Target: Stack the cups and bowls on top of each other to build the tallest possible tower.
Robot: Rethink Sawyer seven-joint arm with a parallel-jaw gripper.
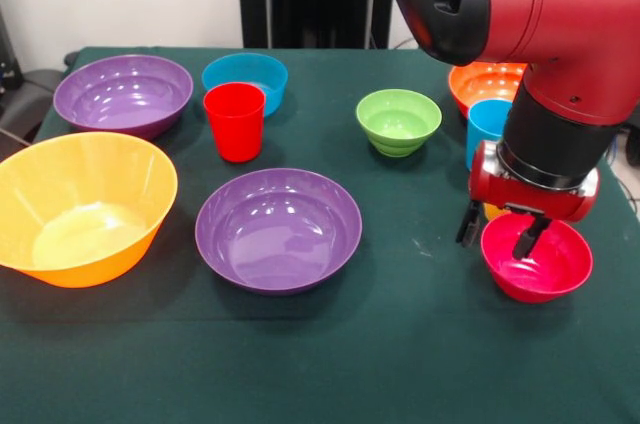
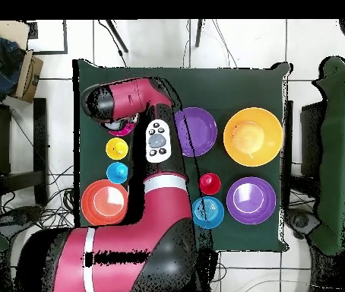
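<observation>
My gripper (image 1: 497,231) is open and low over the magenta-pink bowl (image 1: 540,262) at the front right. One finger (image 1: 527,237) is inside the bowl and the other (image 1: 467,224) is outside its left rim. Just behind stand the light blue cup (image 1: 487,127), a sliver of the yellow cup (image 1: 495,212) and the orange bowl (image 1: 485,82). The red cup (image 1: 235,121) stands upright in front of the blue bowl (image 1: 245,79). The green bowl (image 1: 398,121) sits mid-table. Nothing is stacked. In the overhead view the arm (image 2: 130,103) and gripper hide most of the magenta bowl.
Two purple bowls (image 1: 123,94) (image 1: 278,229) and the biggest yellow-orange bowl (image 1: 85,204) fill the left half of the dark green table (image 1: 400,344). The overhead view shows the yellow cup (image 2: 117,147), light blue cup (image 2: 117,172) and orange bowl (image 2: 104,202) in a row.
</observation>
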